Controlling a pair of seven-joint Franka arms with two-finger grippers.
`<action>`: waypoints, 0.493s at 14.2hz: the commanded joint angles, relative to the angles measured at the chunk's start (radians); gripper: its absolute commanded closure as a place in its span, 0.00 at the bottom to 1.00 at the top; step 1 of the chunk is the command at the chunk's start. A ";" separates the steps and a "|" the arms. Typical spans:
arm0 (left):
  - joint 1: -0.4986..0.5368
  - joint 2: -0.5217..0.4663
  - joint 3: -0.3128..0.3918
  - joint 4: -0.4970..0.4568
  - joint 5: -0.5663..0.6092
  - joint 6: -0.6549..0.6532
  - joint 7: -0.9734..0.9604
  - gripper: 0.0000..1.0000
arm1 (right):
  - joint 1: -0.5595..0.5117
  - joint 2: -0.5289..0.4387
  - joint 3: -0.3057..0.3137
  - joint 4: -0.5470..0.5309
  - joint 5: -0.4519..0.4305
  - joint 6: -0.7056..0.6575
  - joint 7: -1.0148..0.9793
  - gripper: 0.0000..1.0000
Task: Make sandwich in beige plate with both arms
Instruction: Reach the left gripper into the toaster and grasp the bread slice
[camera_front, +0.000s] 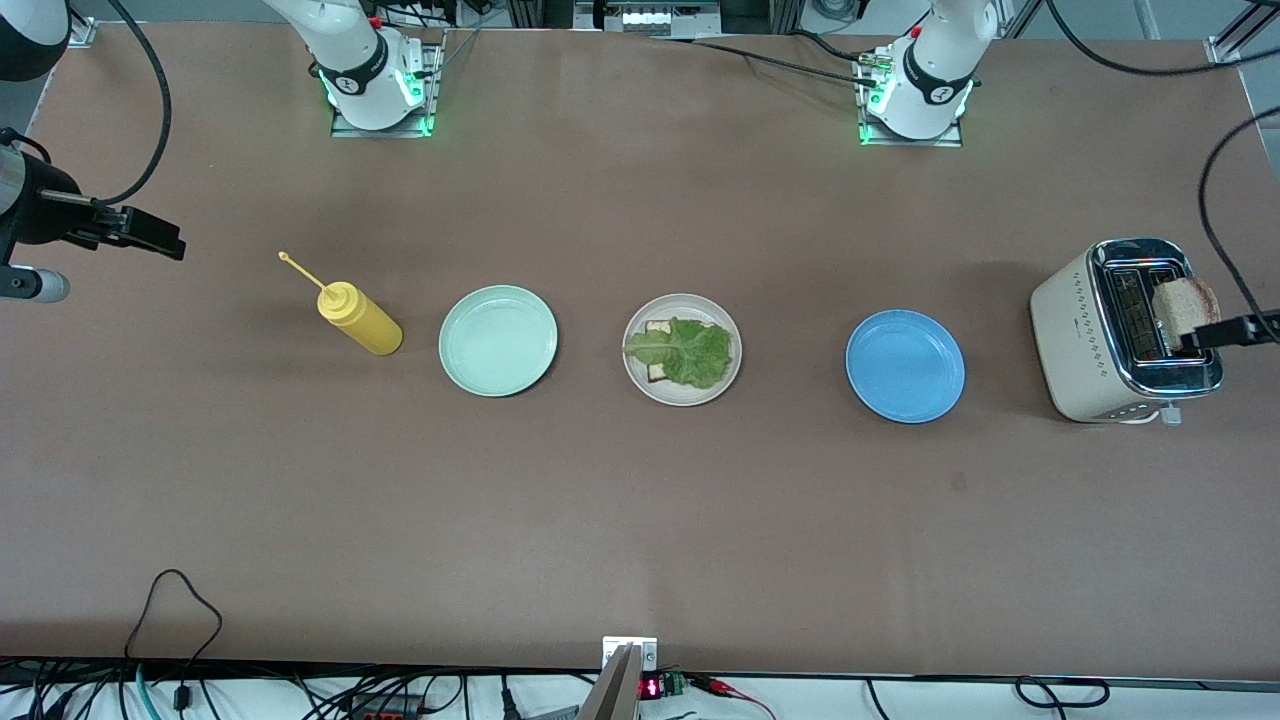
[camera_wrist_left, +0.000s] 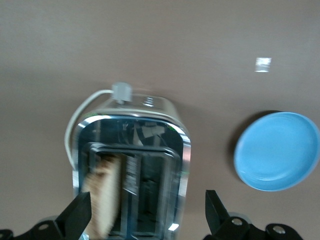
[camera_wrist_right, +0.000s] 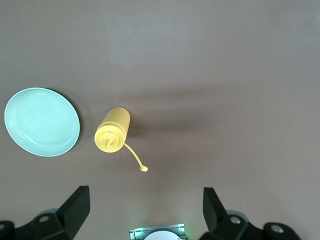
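Observation:
The beige plate (camera_front: 730, 378) lies mid-table, holding one bread slice (camera_front: 657, 327) mostly covered by a green lettuce leaf (camera_front: 690, 352). Another bread slice (camera_front: 1183, 305) (camera_wrist_left: 102, 197) stands up out of a slot of the toaster (camera_front: 1085, 340) (camera_wrist_left: 150, 117) at the left arm's end. My left gripper (camera_front: 1205, 335) (camera_wrist_left: 145, 215) hovers over the toaster, open, with the slice just inside one fingertip (camera_wrist_left: 77, 212) and not gripped. My right gripper (camera_front: 165, 238) (camera_wrist_right: 145, 210) waits open in the air at the right arm's end, with nothing between its fingers.
A mint-green plate (camera_front: 497, 340) (camera_wrist_right: 42, 121) and a yellow squeeze bottle (camera_front: 360, 318) (camera_wrist_right: 112, 131) with its cap hanging open lie toward the right arm's end. A blue plate (camera_front: 905, 365) (camera_wrist_left: 279, 150) sits between the beige plate and the toaster.

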 joint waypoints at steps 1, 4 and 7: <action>0.067 0.100 -0.009 0.089 -0.003 0.025 0.107 0.00 | -0.006 -0.010 0.010 -0.001 0.008 -0.004 0.000 0.00; 0.117 0.106 -0.010 0.031 -0.004 0.060 0.196 0.00 | -0.012 -0.003 0.008 0.001 0.007 0.004 -0.006 0.00; 0.117 0.094 -0.015 0.006 -0.012 -0.041 0.192 0.00 | -0.002 -0.015 0.011 -0.002 0.017 -0.005 0.003 0.00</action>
